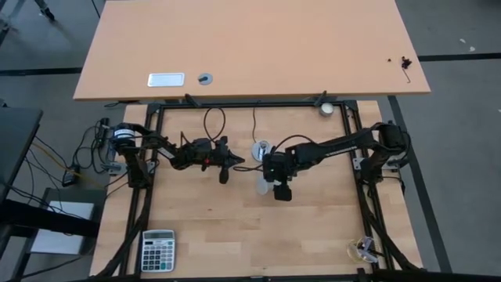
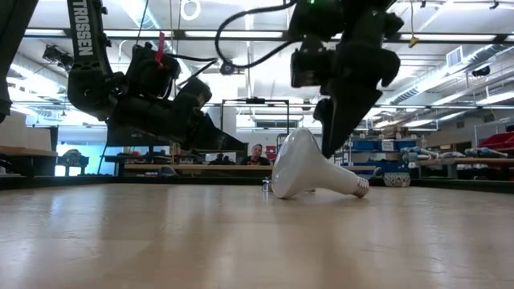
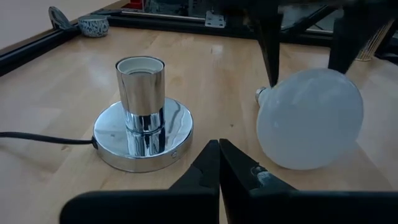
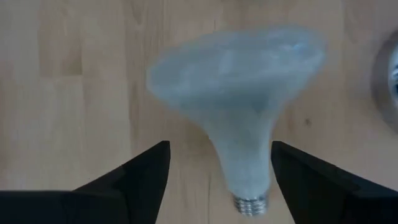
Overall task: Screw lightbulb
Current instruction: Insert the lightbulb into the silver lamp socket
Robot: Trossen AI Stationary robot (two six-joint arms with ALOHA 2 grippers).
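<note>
The white frosted lightbulb (image 4: 239, 81) lies on its side on the wooden table, dome and silvery screw base (image 4: 250, 202) both resting on it (image 2: 305, 172). My right gripper (image 4: 221, 144) hangs open above it, pointing steeply down. Its fingers stand on either side of the bulb's narrow neck with a gap on each side. The round silver socket base (image 3: 142, 118) stands upright next to the bulb, its opening up (image 1: 261, 149). My left gripper (image 3: 219, 146) is shut, held low and nearly level, pointing at the socket base and the bulb (image 1: 225, 171).
A thin black cord (image 3: 37, 138) runs from the socket base across the table. A calculator (image 1: 158, 249) lies at the near left corner, and a small clear object (image 1: 364, 249) at the near right. Black frame rails (image 1: 368, 204) edge the table.
</note>
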